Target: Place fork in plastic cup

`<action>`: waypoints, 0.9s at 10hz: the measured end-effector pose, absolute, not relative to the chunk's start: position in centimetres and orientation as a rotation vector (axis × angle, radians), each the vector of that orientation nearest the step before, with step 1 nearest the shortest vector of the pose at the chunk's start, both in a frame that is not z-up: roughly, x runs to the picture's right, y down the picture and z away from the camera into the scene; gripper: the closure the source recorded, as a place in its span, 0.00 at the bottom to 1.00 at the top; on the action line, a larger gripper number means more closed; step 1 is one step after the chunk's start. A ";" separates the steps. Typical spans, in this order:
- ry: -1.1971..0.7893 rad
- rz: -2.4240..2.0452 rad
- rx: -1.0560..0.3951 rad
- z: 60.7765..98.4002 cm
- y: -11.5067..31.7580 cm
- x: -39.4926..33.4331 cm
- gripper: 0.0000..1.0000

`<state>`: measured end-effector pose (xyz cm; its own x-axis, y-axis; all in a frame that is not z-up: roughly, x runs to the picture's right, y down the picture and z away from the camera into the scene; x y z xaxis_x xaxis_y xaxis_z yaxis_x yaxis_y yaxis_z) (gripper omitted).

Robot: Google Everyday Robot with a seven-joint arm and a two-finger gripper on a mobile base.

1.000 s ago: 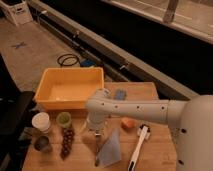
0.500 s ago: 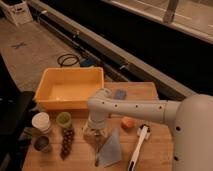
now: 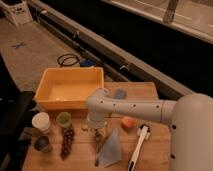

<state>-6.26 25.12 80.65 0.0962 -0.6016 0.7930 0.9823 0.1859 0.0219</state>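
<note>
From where I stand, the white arm [image 3: 135, 107] reaches in from the right across the wooden tabletop [image 3: 150, 90] and bends down at the wrist. The gripper [image 3: 97, 133] hangs low over the front middle of the tabletop, right at the far end of the fork [image 3: 96, 152]. The fork lies flat on the wood, a thin dark sliver running from under the gripper toward the near edge. It sits between the grape bunch [image 3: 66, 142] on its left and a grey-blue cloth [image 3: 112, 148] just beside it on the right. The gripper has not yet closed on the fork; it only stands over it. Whether its fingers are closing, I cannot tell.

The plastic cup [image 3: 63, 119], pale green, stands upright to the left of the gripper, near the front wall of a big yellow bin [image 3: 70, 90]. Close on its left is a white cup [image 3: 41, 121], and in front of that one, a dark grey cup [image 3: 42, 143]. The grapes lie just in front of the green cup.

To the right of the gripper rests a small orange piece of fruit [image 3: 128, 122]. Further right a white-handled brush [image 3: 137, 150] lies at a slant. A small blue block [image 3: 120, 93] sits behind the arm, next to the bin.
</note>
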 end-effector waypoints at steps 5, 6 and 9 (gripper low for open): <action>-0.721 -1.250 -0.602 79.6 24.2 -5.3 1.00; -0.683 -1.218 -0.587 78.8 23.3 -4.7 1.00; -0.595 -1.116 -0.539 77.4 20.4 -3.1 1.00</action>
<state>-3.08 20.39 77.35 0.3189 -0.6596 0.6806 0.9327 0.3461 -0.1016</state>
